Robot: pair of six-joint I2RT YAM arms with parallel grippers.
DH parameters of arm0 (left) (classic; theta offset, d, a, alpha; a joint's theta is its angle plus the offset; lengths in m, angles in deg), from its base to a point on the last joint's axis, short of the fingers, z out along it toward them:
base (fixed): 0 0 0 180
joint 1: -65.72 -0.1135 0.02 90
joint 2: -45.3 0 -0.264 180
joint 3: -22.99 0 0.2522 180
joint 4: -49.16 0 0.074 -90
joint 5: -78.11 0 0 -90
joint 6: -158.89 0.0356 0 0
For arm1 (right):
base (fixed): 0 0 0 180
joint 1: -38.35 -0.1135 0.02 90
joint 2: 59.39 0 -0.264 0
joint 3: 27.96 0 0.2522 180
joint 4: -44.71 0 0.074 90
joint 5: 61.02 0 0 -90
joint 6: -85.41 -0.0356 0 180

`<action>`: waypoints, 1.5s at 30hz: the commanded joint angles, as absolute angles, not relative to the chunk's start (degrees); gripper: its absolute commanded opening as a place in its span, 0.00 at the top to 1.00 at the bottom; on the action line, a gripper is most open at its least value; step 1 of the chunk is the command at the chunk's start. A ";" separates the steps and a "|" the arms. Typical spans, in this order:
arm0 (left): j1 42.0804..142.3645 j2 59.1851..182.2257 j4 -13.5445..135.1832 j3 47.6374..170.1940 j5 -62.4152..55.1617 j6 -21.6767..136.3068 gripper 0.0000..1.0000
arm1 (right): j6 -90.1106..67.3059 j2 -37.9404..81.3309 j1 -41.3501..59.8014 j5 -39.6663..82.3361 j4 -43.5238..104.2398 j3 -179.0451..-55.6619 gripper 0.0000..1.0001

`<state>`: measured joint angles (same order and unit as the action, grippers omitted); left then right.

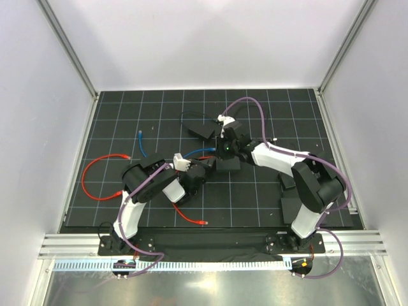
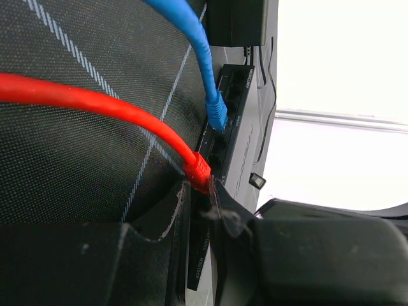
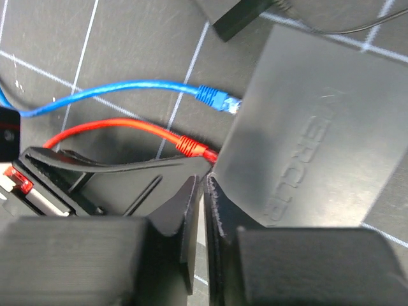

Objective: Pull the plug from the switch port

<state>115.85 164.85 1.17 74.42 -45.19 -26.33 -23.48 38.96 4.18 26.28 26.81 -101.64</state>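
Note:
The switch (image 3: pixel 319 127), a flat matte-black box, lies mid-table (image 1: pixel 228 164); its socket row shows in the left wrist view (image 2: pixel 229 121). A red plug (image 2: pixel 197 169) on a red cable sits at a socket at the switch's edge, and also shows in the right wrist view (image 3: pixel 194 148). My left gripper (image 2: pixel 201 188) is closed on this red plug, one finger on each side. A blue plug (image 2: pixel 217 113) lies just in front of another socket; I cannot tell whether it is seated. My right gripper (image 3: pixel 205 182) is shut, with its tips in the air above the switch's edge.
A black power brick (image 1: pixel 203 131) with a thin cord lies behind the switch. A loose red cable (image 1: pixel 102 172) curls at the left, another red end (image 1: pixel 194 218) lies near the front, and a short blue cable (image 1: pixel 141 143) lies at the left. Black plates (image 1: pixel 290 191) lie at the right.

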 commanded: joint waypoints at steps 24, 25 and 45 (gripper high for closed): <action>114.77 162.72 2.72 69.79 -47.31 -23.13 1.00 | -19.62 45.21 1.88 33.65 27.51 -106.06 0.91; 114.77 162.81 2.89 70.05 -47.05 -22.78 1.00 | -19.62 45.03 1.79 33.29 28.05 -105.71 0.91; 114.77 162.81 2.81 69.27 -48.53 -24.97 1.00 | -19.00 48.46 0.03 39.69 24.01 -108.17 0.91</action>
<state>115.41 163.80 -0.98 71.25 -44.84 -25.84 -18.74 49.63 -0.39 34.01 26.86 -108.79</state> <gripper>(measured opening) 0.165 0.095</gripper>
